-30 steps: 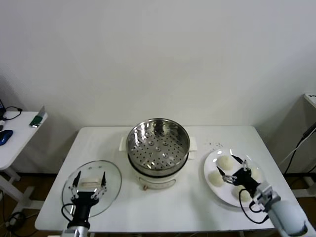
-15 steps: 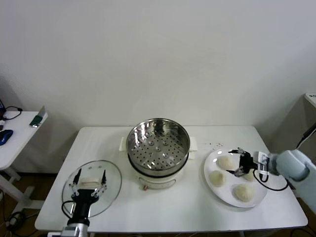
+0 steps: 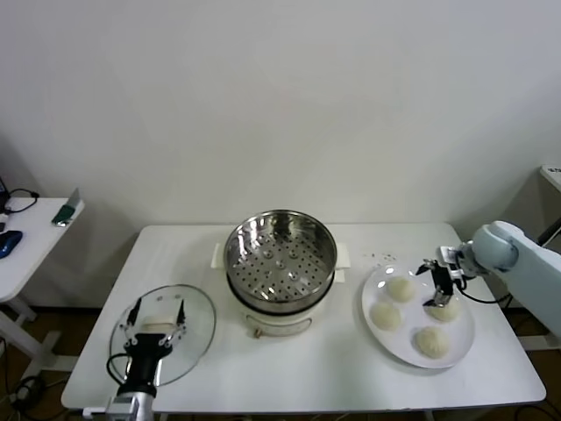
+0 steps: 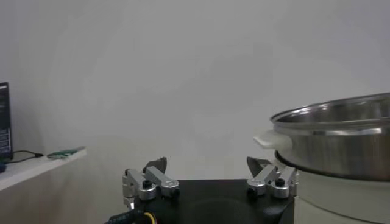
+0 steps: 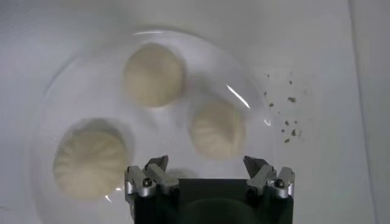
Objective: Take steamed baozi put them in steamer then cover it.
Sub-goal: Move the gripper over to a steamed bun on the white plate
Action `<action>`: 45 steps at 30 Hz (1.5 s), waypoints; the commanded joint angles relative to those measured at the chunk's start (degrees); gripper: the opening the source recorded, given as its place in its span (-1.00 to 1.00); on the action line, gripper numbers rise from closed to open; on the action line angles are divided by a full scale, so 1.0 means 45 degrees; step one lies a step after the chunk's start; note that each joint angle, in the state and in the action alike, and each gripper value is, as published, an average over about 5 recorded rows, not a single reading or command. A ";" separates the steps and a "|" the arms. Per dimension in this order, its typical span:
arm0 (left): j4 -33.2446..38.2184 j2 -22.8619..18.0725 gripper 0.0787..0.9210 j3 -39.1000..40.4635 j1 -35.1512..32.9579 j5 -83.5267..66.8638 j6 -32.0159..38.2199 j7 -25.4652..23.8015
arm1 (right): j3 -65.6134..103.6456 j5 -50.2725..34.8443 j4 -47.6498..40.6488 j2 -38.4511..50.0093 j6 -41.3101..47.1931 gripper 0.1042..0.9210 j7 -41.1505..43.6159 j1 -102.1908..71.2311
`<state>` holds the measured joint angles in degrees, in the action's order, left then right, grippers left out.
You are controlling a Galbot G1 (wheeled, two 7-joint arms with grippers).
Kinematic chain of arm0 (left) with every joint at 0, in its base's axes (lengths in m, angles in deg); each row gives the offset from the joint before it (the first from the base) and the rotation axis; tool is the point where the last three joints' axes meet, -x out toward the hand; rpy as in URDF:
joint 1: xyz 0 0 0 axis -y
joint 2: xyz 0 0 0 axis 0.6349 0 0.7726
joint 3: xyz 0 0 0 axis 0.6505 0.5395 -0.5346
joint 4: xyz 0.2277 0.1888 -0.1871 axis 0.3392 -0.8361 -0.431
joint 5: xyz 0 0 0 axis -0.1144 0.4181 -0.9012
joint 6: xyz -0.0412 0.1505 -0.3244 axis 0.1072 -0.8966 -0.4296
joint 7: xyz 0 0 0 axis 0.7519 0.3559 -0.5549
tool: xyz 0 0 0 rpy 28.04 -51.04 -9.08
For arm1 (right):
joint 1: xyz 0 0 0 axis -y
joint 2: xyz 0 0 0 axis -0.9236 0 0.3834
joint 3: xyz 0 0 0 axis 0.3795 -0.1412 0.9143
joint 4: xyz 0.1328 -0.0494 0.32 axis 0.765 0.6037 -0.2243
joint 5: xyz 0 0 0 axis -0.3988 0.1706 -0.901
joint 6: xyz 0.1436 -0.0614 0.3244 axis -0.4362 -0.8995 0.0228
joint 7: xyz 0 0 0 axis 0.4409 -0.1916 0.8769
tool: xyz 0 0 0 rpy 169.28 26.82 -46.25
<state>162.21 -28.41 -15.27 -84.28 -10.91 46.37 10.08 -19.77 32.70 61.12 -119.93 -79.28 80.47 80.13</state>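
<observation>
Right gripper [image 3: 438, 283] spread wide above baozi [image 3: 443, 308] on plate [image 3: 377, 289], table's right edge. Left gripper [image 3: 150, 321] agape over glass lid [image 3: 200, 326], front-left corner.

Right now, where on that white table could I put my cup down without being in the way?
Bare tabletop runs along the front edge, between the glass lid and the plate of buns. The back left corner behind the lid is free too. It is crowded at the plate, where the right gripper hovers, and over the lid under the left gripper.

The steamer [image 3: 280, 254] stands mid-table; bare table [image 3: 298, 368] lies between the lid [image 3: 163, 331] on the left and the plate [image 3: 394, 338] on the right.
</observation>
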 commanded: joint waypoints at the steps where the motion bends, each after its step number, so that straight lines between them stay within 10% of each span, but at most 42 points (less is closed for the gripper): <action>1: -0.0069 0.0066 0.77 -0.0118 -0.0032 -0.0063 -0.0061 0.0021 | -0.2962 -0.0025 -0.2176 -0.1890 -0.0018 0.76 0.0571 0.2430; 45: -0.0265 0.0046 0.77 -0.0248 -0.0345 -0.0029 0.0070 0.0087 | -0.3719 -0.0418 -0.1990 -0.2369 -0.1451 0.45 0.0542 0.3153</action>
<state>160.97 -28.41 -16.31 -85.49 -10.95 46.77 10.71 -32.82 33.41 49.89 -131.41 -82.71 82.55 88.81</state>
